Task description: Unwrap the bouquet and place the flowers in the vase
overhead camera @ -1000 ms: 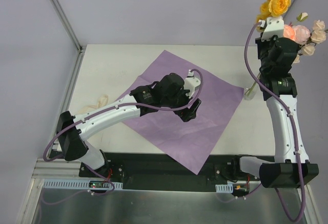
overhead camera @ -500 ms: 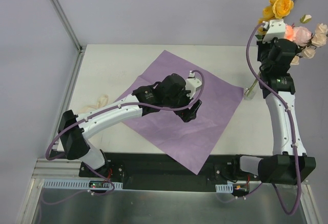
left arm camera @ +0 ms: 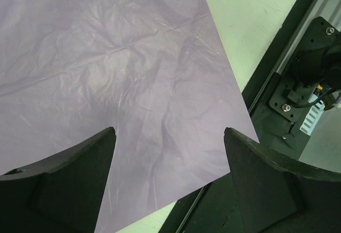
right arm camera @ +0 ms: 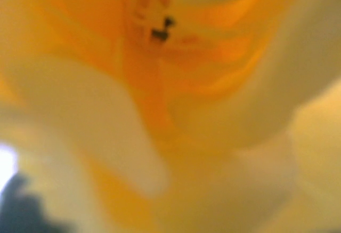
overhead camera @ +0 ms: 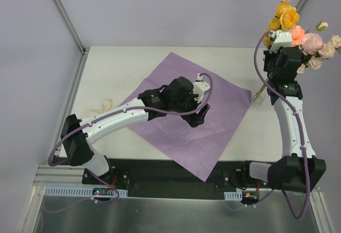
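Flowers [overhead camera: 290, 17] stand high over the far right edge of the tabletop [overhead camera: 122, 62], stems pinched in the tight jaws of the right gripper [overhead camera: 280, 34], just above the vase [overhead camera: 259, 97]. Top-heavy blooms could topple that vase on release. Left gripper [left arm camera: 169, 137] hovers, jaws spread, over the purple paper [overhead camera: 176, 78].

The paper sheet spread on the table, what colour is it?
The paper sheet is plain purple, lightly creased; the left wrist view shows it best.

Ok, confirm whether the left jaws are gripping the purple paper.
No, the left jaws stand wide open above the paper, nothing between them.
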